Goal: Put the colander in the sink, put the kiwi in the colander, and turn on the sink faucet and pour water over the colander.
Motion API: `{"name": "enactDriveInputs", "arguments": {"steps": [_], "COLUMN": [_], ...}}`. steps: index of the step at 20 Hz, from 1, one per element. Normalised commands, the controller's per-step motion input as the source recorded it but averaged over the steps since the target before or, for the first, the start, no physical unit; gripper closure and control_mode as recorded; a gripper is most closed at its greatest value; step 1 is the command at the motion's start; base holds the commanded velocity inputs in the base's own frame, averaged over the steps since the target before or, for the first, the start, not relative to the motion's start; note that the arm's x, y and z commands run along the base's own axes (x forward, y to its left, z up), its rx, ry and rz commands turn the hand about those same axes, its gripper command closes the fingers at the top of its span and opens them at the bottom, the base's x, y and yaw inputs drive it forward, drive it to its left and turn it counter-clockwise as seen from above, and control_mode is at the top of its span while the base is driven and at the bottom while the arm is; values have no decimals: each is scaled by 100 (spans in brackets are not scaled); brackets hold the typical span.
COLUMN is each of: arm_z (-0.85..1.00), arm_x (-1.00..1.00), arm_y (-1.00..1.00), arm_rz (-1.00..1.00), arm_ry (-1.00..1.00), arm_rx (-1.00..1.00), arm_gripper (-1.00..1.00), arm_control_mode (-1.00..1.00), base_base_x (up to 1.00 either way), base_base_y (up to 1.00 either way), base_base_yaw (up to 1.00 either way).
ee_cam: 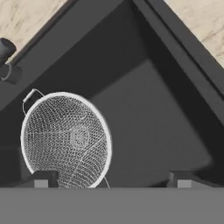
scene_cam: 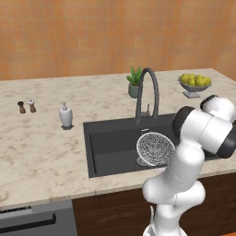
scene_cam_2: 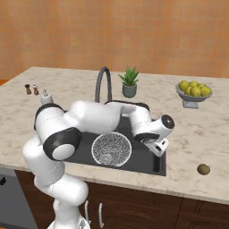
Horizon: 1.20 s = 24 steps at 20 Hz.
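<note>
An orange tiled wall [scene_cam: 92, 32] backs the pale marble table [scene_cam: 41, 143], which carries the large rectangular dark charcoal sink [scene_cam: 110, 145]. Behind the sink rises the tall dark grey gooseneck faucet [scene_cam: 148, 92], with a small potted green plant [scene_cam_2: 129, 82] just beyond. The round silver-white fine-mesh colander [scene_cam_2: 111, 149] lies inside the sink. The small brown oval kiwi [scene_cam_2: 203, 169] rests on the table, well right of the sink. The white arm bends low over the sink; its tool [ee_cam: 113, 179] hangs above the basin with its fingers spread apart, holding nothing.
</note>
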Motion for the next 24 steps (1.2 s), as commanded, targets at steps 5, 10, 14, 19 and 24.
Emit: {"name": "enactDriveInputs", "arguments": {"steps": [5, 10, 14, 19, 24], "arm_z": [56, 39, 4, 0, 1], "arm_x": [-70, -91, -87, -36, 15], "arm_y": [-54, -64, -68, -46, -5], "arm_rz": [-2, -5, -14, -20, -9], "arm_ry": [-2, 0, 7, 22, 29], "arm_rx": [-8, -14, -20, -28, -15], "arm_gripper": [-100, -100, -100, -100, -100], "arm_control_mode": [-100, -100, -100, -100, -100], "base_base_x": [0, 0, 0, 0, 0], "base_base_y": [0, 0, 0, 0, 0], "base_base_yaw": [0, 0, 0, 0, 0]}}
